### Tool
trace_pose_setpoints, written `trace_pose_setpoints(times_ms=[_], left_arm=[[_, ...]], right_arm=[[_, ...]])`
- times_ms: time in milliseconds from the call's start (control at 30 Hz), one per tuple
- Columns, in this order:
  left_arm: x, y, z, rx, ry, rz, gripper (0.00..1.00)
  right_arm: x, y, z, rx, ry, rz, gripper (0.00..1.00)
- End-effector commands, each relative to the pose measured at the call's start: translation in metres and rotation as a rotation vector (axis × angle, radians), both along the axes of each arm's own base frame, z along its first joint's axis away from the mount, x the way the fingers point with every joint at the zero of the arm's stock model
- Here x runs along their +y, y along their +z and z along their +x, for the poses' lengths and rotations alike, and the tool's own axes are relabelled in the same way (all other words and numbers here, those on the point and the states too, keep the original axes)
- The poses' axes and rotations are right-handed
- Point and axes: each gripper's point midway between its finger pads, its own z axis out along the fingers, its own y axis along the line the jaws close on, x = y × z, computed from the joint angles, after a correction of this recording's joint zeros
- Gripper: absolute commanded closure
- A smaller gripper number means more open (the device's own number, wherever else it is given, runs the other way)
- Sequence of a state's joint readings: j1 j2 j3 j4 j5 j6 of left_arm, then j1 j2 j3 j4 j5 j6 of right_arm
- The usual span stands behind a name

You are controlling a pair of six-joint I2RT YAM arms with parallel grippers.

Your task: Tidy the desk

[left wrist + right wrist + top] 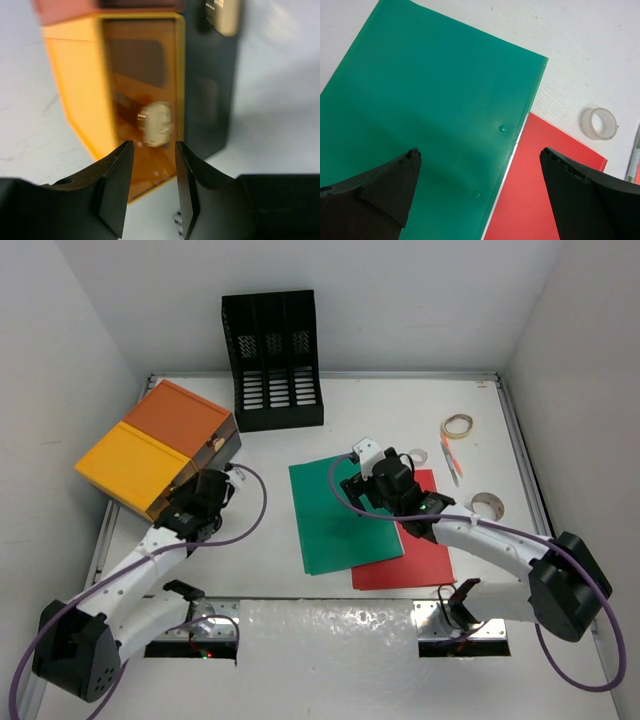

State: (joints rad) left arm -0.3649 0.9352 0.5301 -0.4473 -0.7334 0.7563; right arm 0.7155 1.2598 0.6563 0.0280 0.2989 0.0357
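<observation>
Two jobs stand open at once, and neither hand has anything in its grasp. Your left hand (154,145) sits right at the front of the orange-and-yellow drawer box (155,445), which lies at the left of the worktop (400,410) by the wall. Its fingers are parted a little, with nothing between them, and the pale round knob (156,123) of a drawer is lined up just beyond the tips. I judge that you are on the step of getting a drawer open. The next move there calls for a short push forward until the pads flank the knob, a squeeze, then a straight pull along the drawer's run. The wrist view is blurred, so check the alignment before you close. Your right hand (480,150) hangs spread wide and empty over the green folder (430,100), which overlaps the red folder (545,190) in the middle of the worktop. That looks like the approach to lifting a folder, likely bound for the black mesh file rack (272,360) at the back. A flat folder gives the fingers little to bite, so come down at the edge that lies over the red folder and pinch there. The roll of clear tape (598,123) and the pen (450,460) lie apart from both hands.
</observation>
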Motion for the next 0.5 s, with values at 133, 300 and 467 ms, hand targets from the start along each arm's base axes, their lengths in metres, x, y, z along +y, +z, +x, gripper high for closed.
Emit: trace_pose_setpoints(times_ms=[133,300,467], left_arm=[[0.007,0.029,0.015,-0.256,0.021,0.036,0.6],[0.009,0.007,0.012,-0.224,-0.012,0.089,0.6],[0.008,0.006,0.015,-0.252,-0.019,0.088,0.59]], right_arm=[[0.01,0.017,-0.002,-0.033,0.015,0.115,0.01],[0.012,0.018,-0.004,-0.024,0.021,0.126,0.01],[0.013,0.022,-0.003,-0.025,0.023,0.131,0.01]])
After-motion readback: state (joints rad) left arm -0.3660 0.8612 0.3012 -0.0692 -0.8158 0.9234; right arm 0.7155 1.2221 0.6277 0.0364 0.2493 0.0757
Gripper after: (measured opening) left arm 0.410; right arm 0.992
